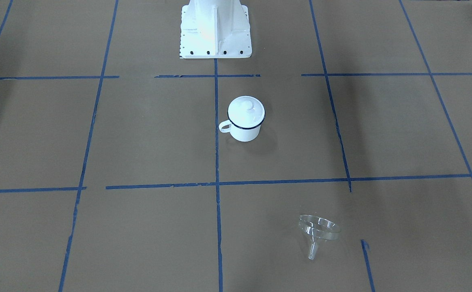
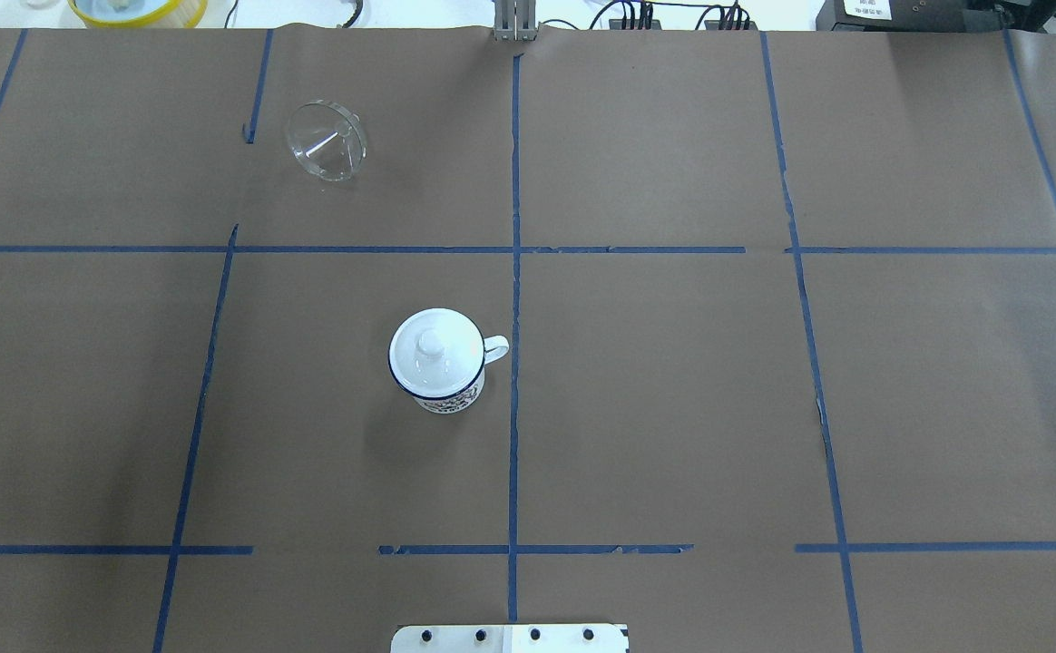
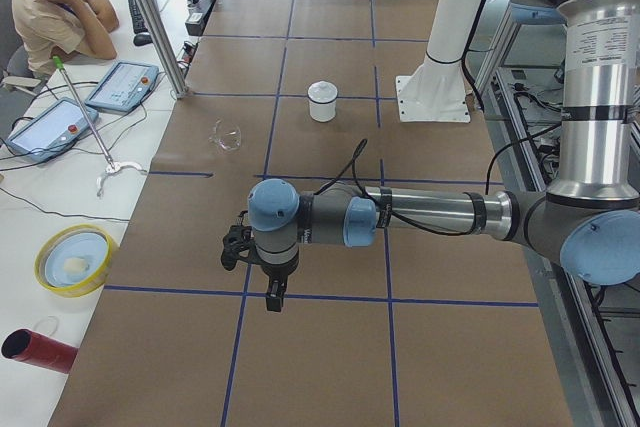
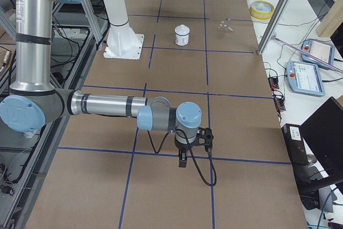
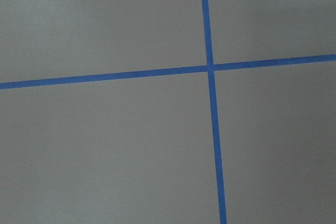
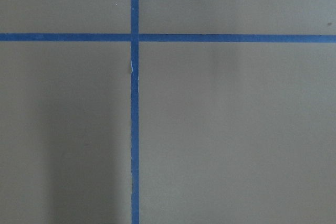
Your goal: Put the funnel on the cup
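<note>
The cup (image 1: 245, 134), a white mug with a dark blue rim, stands upright near the table's middle with a round white knobbed lid (image 1: 246, 111) on its mouth. From overhead the cup (image 2: 448, 399) shows its handle toward the centre tape line. The clear funnel (image 1: 318, 231) lies tipped on its side on the far left square, also seen from overhead as the funnel (image 2: 326, 141). My left gripper (image 3: 272, 297) hangs over the table's left end, far from both; I cannot tell if it is open. My right gripper (image 4: 182, 160) hangs over the right end, and I cannot tell its state either.
The white robot pedestal (image 1: 215, 28) stands behind the cup. Blue tape lines grid the brown paper; both wrist views show only paper and tape. A person (image 3: 55, 2) sits at a side bench with tablets (image 3: 122, 84), a yellow bowl (image 3: 72, 259) and a metal post (image 3: 150, 17).
</note>
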Available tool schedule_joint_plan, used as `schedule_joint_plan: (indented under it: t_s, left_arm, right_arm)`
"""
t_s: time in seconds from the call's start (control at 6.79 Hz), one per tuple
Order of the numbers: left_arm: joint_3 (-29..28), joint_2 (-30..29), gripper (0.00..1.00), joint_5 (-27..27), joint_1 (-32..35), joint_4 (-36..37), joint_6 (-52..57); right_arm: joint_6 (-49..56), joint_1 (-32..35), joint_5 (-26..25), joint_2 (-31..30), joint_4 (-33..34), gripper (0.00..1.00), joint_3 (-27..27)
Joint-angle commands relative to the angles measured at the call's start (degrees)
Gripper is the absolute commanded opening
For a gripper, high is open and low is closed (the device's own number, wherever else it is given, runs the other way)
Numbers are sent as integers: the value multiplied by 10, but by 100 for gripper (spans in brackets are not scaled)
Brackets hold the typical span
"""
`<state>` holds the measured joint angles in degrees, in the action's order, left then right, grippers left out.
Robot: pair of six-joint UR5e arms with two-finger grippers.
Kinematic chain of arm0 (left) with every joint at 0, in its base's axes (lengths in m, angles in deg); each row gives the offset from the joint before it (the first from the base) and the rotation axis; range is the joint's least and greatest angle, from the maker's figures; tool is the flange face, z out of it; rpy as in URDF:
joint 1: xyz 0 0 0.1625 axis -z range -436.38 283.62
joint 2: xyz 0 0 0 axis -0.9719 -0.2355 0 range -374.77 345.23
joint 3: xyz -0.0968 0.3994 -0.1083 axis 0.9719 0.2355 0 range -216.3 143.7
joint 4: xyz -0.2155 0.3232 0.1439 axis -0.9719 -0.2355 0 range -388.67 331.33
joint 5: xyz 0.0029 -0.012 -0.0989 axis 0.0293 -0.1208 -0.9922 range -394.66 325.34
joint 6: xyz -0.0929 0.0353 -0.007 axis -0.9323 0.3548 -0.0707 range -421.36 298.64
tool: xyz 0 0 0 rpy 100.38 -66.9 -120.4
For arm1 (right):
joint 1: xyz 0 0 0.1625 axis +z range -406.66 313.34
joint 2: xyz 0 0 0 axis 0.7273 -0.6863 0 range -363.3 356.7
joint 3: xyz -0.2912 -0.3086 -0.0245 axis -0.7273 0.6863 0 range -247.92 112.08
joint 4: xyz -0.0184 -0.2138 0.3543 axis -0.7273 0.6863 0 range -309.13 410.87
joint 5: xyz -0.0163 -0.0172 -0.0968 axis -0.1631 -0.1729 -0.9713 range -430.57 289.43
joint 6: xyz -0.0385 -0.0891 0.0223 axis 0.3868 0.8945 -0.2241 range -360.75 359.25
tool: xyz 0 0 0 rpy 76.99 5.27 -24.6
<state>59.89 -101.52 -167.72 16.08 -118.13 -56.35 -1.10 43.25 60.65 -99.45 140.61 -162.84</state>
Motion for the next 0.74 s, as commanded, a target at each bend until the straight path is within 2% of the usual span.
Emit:
schedule_joint_plan:
  t_s: [0.0, 0.29, 0.59]
  left_arm:
    - [1, -1, 100, 0, -2, 0, 0]
    - [1, 0, 100, -1, -2, -2, 0]
    - [35, -16, 100, 0, -22, -10, -4]
  right_arm:
    - [0, 0, 0, 0, 0, 100, 0]
    - [0, 0, 0, 0, 0, 100, 1]
    - [0, 0, 0, 0, 0, 100, 1]
